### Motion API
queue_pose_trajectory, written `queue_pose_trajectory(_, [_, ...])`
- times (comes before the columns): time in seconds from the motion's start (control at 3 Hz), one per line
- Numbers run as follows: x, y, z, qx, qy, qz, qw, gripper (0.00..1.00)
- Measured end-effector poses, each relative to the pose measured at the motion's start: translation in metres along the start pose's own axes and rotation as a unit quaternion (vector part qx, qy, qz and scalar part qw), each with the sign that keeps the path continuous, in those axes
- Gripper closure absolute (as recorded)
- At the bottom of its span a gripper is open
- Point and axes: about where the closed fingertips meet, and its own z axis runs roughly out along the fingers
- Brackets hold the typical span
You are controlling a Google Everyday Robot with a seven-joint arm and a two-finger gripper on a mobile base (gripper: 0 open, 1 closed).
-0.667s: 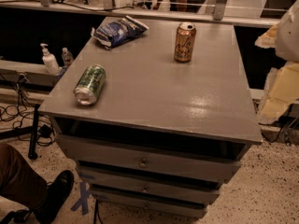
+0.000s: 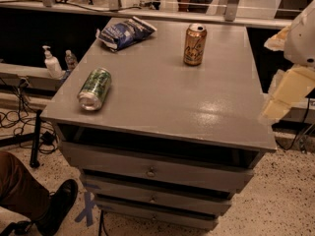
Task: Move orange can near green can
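Hardly any change to report. Orange can [image 2: 195,44] upright at about one o'clock on the grey surface [image 2: 162,107], same spot as a moment ago, pull tab up, untouched. Green can [image 2: 94,88] on its side at nine o'clock near the left edge, silver end toward the camera, likewise unmoved and well apart from the orange one. Blue crinkled chip bag [image 2: 125,32] at eleven o'clock, clear of both cans. Tool [image 2: 288,90] off the surface's right edge at three o'clock, pale and partly cut by the frame, shifted only a touch if at all; cannot tell whether apart or together, and carrying nothing visible. Means, judging from this, no progress yet on the move itself: approach stage only, grasp not begun. Calls next for a reach toward ten o'clock from the tool to the orange can, then a carry toward eight o'clock and a set-down just beside the green can. Worth care there: lying green can likely to roll if nudged.
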Motion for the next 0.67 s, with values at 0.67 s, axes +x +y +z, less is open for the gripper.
queue_pose_trajectory(0.67, [-0.047, -0.085, 0.072, 0.042, -0.156, 0.085, 0.9831, 0.00])
